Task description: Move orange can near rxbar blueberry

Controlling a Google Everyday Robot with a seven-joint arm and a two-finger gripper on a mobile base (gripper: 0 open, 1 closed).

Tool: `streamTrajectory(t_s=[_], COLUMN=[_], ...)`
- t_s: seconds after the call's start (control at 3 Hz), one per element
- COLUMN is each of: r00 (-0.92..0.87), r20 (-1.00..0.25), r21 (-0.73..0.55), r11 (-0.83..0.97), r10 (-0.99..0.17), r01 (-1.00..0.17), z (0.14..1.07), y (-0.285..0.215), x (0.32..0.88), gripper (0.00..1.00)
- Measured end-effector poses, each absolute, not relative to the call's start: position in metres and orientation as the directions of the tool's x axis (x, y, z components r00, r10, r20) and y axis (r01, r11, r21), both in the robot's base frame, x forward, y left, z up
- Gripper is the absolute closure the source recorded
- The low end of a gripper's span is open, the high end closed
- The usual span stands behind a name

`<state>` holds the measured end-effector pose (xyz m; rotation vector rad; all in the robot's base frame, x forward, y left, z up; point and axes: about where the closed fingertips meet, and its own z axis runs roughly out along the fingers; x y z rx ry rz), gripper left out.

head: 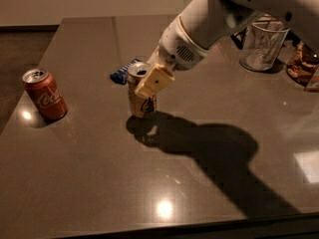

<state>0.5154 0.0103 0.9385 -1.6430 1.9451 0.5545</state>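
The orange can (140,102), with a mottled orange-brown and pale body and a silver top, is held upright just above the dark table, its shadow below it. My gripper (147,79) is shut on the can near its top, with one cream finger (154,81) across its front. The rxbar blueberry (122,72), a flat dark blue wrapper, lies on the table just behind and left of the can, partly hidden by it.
A red can with white script (45,94) stands at the left side of the table. A clear glass (262,47) and a brown packet (301,65) sit at the back right. The table's front edge (199,228) runs along the bottom.
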Motion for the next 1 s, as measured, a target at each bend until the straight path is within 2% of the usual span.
streamTrajectory(t_s=[1.0], r00=[-0.307], r20=[-0.638], r21=[0.012], r11=[0.389], r10=[-0.706], r01=[-0.921], z=[0.935], y=[0.002], x=[0.63], gripper=[1.0])
